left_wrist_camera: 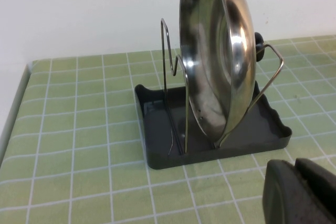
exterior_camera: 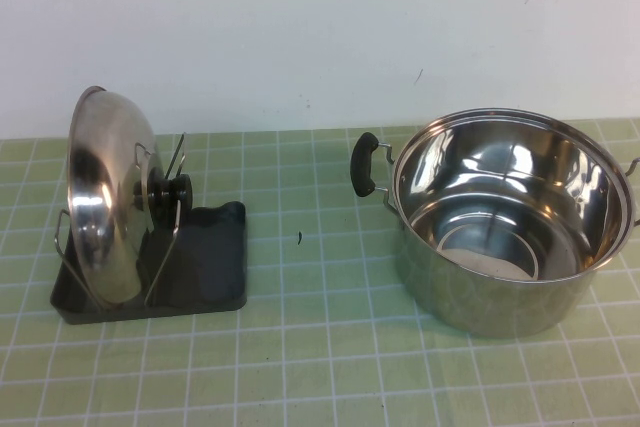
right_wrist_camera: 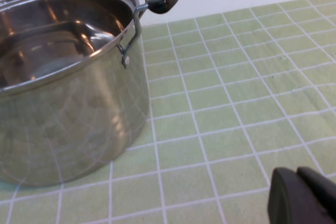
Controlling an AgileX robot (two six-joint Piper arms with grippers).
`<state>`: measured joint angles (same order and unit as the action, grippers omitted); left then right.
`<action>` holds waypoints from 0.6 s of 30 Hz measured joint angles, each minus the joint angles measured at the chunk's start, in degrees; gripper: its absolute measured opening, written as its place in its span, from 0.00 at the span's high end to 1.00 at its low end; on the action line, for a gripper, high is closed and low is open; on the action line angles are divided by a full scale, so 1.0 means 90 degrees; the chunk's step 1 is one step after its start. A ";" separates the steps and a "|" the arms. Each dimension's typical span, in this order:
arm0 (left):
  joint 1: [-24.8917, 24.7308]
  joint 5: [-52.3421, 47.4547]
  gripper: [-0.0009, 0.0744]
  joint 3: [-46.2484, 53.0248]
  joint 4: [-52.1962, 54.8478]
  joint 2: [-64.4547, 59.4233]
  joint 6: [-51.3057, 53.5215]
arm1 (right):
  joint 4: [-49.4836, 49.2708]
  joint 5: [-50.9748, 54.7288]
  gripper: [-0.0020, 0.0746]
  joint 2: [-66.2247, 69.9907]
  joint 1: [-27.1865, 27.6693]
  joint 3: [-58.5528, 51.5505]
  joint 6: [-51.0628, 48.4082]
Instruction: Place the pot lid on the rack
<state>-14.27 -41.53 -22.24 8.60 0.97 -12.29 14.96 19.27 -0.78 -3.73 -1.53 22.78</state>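
Neither arm shows from the high camera. The left pincer (left_wrist_camera: 300, 192) shows in its wrist camera, low over the tabletop (left_wrist_camera: 79, 129); the right pincer (right_wrist_camera: 304, 198) likewise.

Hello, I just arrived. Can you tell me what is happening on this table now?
Nothing is being handled at this moment. The pot lid stands on edge in the rack, held between its wire prongs, knob toward the pot, which sits open on the robot's right side of the green checked tablecloth. The left gripper is back from the rack, and the right gripper is back beside the pot; both hold nothing. The lid looks already placed.
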 joint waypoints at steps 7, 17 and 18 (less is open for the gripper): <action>0.0208 0.1114 0.99 0.0566 -0.0069 0.0000 0.0154 | 0.0000 0.0000 0.98 0.0000 0.0000 0.0000 0.0000; 0.2226 0.2368 0.99 0.2088 -0.0956 0.0000 0.0316 | 0.0000 0.0000 0.98 0.0000 -0.0002 0.0000 0.0000; 0.2315 0.2415 0.99 0.2206 -0.1032 0.0000 0.0384 | 0.0000 0.0000 0.98 0.0000 -0.0002 0.0000 0.0000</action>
<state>6.56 -19.80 -2.39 -0.68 0.97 -8.84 14.96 19.27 -0.78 -3.75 -1.53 22.78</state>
